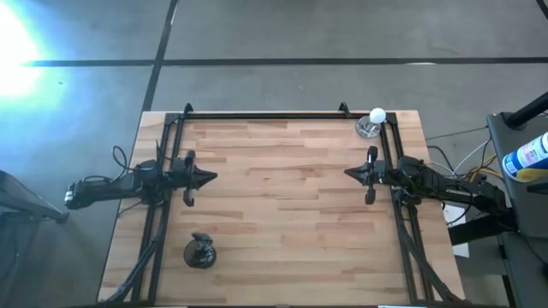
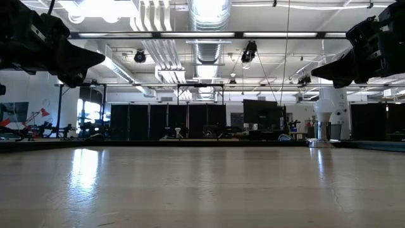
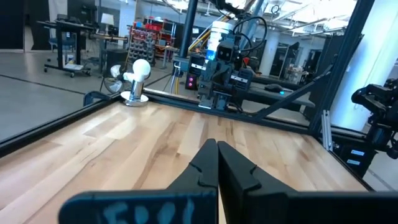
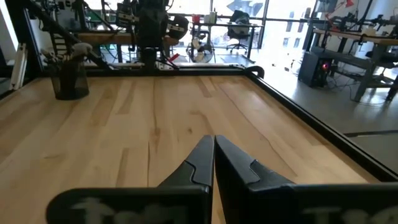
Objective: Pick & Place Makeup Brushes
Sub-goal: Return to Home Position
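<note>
the makeup brushes point(image 4: 69, 55) stand bunched in the dark cup point(image 4: 68, 84) on the desk's point(image 1: 282, 205) left side. the left gripper point(image 1: 212, 178) and right gripper point(image 1: 348, 173) hover apart above the desk, both closed and empty.

Brushes point(image 4: 73, 52) upright in cup point(image 1: 200, 252) by near left corner of table point(image 1: 282, 214); ball point(image 1: 378, 115) on stand point(image 1: 368, 129) at far right corner; left gripper point(image 1: 212, 178) above middle of left edge; right gripper point(image 1: 348, 174) opposite, above right edge; well apart.
</note>
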`<action>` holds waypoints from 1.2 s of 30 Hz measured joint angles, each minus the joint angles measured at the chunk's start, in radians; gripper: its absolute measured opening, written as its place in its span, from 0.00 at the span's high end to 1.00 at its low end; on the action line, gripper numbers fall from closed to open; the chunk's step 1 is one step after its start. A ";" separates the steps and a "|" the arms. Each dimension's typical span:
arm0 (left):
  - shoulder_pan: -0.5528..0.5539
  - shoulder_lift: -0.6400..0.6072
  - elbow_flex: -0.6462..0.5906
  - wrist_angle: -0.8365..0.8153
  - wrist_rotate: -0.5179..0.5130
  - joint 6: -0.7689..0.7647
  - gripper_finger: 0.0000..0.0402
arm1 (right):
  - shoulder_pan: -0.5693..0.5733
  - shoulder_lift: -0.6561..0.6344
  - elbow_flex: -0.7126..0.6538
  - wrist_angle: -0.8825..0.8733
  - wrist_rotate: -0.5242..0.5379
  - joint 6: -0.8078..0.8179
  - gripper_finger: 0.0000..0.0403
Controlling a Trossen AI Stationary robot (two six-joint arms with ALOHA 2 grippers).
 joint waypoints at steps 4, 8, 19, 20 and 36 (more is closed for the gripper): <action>0.000 0.000 0.000 0.000 0.000 0.000 1.00 | 0.000 0.000 0.000 0.000 0.000 0.000 0.98; 0.000 0.000 0.000 -0.001 0.000 0.000 1.00 | 0.000 -0.033 -0.002 0.000 0.000 0.000 0.98; 0.000 0.009 -0.001 0.005 -0.002 -0.001 1.00 | 0.000 -0.088 -0.002 0.047 0.000 0.000 0.98; 0.000 0.009 -0.001 0.005 -0.002 -0.001 1.00 | 0.000 -0.085 -0.002 0.046 0.000 0.000 0.98; 0.000 0.011 -0.001 0.006 -0.002 0.000 1.00 | 0.000 -0.053 -0.003 0.046 0.000 0.000 0.98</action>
